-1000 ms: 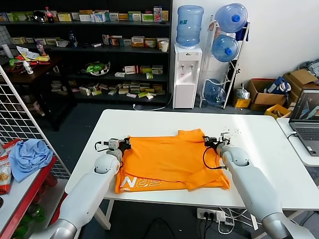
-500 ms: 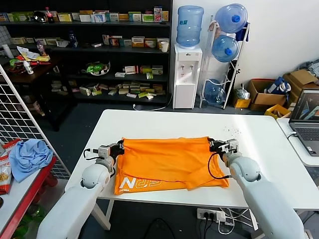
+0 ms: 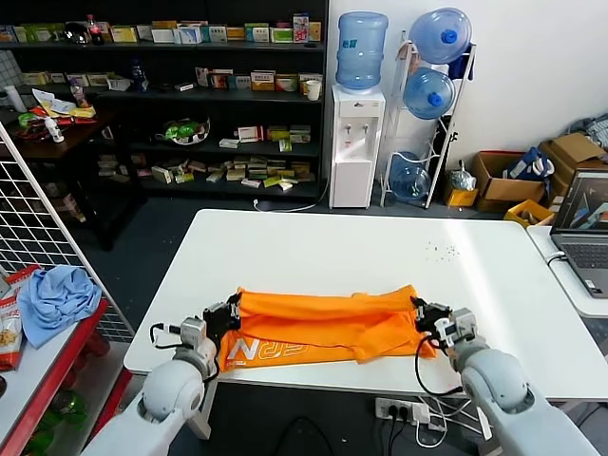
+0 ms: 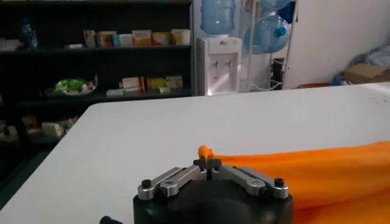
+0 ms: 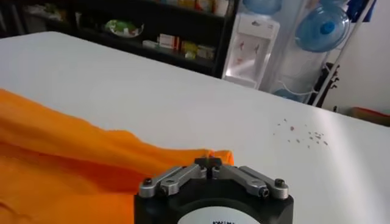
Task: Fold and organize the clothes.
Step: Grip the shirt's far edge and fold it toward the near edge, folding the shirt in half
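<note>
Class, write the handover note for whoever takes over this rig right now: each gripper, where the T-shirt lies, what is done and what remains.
Left gripper: shut on the orange T-shirt, at its left end.
Right gripper: shut on the T-shirt's right end.
T-shirt: near the front edge of the white table, the pinched edge brought over the lower layer, white lettering showing at front left.
Done: fold partly over.
Left: lay it down, release, finish folding, tidy.

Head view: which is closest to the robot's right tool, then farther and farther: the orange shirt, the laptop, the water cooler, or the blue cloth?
From the right tool:
1. Orange shirt, pinched in it.
2. Laptop, on the side table to its right.
3. Water cooler, behind the table.
4. Blue cloth, far across on the left.
</note>
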Available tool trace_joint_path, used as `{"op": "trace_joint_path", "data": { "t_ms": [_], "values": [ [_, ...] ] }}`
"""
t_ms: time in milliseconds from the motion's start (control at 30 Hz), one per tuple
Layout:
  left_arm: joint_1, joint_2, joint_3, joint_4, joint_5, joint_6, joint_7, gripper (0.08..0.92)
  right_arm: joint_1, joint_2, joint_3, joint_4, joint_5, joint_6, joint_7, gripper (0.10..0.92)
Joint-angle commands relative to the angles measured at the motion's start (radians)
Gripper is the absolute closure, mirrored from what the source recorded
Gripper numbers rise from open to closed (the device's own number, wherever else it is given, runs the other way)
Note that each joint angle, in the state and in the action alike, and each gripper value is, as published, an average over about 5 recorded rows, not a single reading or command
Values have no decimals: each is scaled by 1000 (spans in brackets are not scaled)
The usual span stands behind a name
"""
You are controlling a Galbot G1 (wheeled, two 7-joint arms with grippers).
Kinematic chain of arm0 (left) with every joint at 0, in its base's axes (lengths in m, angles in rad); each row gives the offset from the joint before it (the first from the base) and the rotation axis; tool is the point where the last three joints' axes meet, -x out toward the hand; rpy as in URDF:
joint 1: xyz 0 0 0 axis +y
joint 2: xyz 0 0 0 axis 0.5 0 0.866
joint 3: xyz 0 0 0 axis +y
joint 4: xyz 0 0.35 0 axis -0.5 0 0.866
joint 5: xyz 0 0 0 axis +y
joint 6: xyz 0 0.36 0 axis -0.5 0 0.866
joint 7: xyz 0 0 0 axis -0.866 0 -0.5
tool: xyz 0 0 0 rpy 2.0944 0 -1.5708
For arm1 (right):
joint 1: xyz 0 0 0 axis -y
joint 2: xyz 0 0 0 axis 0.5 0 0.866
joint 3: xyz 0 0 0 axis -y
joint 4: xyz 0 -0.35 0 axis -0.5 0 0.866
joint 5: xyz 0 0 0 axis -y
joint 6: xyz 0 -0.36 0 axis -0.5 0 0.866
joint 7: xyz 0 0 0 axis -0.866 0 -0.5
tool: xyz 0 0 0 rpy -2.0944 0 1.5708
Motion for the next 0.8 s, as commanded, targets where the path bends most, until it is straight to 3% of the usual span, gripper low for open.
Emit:
{"op": "trace_joint_path", "data": {
  "t_ms": [33,133,233,800],
  "values": [
    [166,1,-18,-124,51,-1,-8,907,-191,-30,48,126,-52,-49,25,900],
    [177,-1,-27,-124,71,-9,-8,900,-198,-25,51,126,-60,-56,26,885],
    [183,4,-40,-130,84,-23,-9,847,-201,-23,52,130,-64,-54,26,818],
    [167,-2,-69,-71,-22,-4,-14,356,-192,-18,52,137,-57,-41,36,324]
  ]
}}
